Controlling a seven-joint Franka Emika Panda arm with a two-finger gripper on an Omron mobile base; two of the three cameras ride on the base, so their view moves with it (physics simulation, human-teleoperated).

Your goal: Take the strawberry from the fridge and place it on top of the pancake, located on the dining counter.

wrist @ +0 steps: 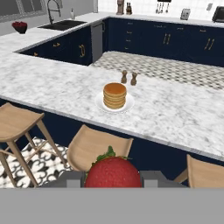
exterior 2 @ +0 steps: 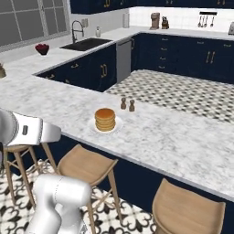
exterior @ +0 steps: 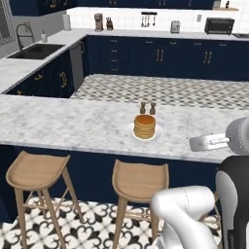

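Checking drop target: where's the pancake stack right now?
The short golden-brown pancake stack sits on its small white plate on the white-grey marble dining counter, just in front of two small brown shakers.
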